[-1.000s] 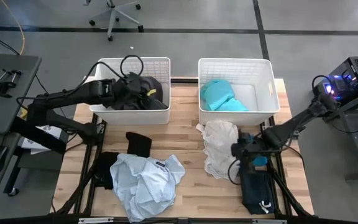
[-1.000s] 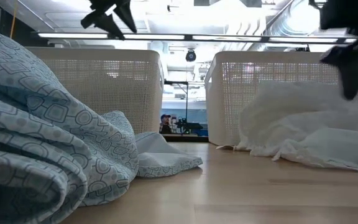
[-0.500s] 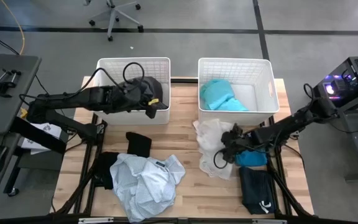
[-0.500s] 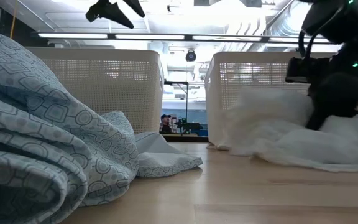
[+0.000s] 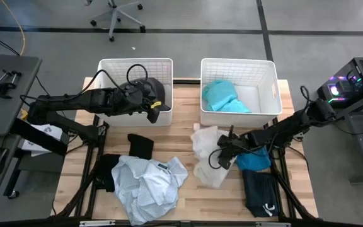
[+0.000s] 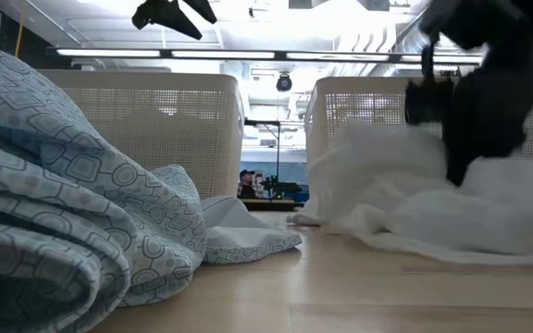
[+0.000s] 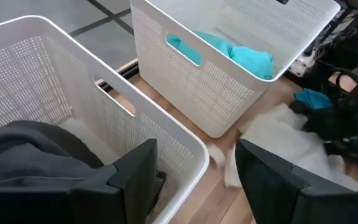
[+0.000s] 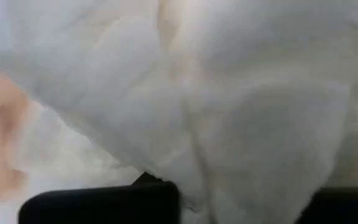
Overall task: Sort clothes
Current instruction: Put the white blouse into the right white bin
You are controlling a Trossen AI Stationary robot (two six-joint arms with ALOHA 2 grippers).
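The white garment lies bunched on the table in front of the right basket and fills the right wrist view. My right gripper is low at its right side, closed, with cloth between the fingers. My left gripper hangs open and empty over the near right corner of the left basket, which holds dark clothes. A teal garment lies in the right basket. A pale patterned garment is spread at the near left. My right gripper is sunk into the white garment's right part, coming from the table's right and slanting down. Cloth bulges up between its two fingers; how many layers I cannot tell. The garment rests on the table, heaped up against the gripper.
A black garment lies mid-left, and another dark one lies beside the patterned cloth. A bright blue piece and a dark garment lie at the near right. Bare wood shows between the baskets and along the near edge.
My right gripper has gone toward the table's left and down into the white garment, which has slid left and heaped up. My left gripper has shifted a little at the left basket's near right corner, then kept still.
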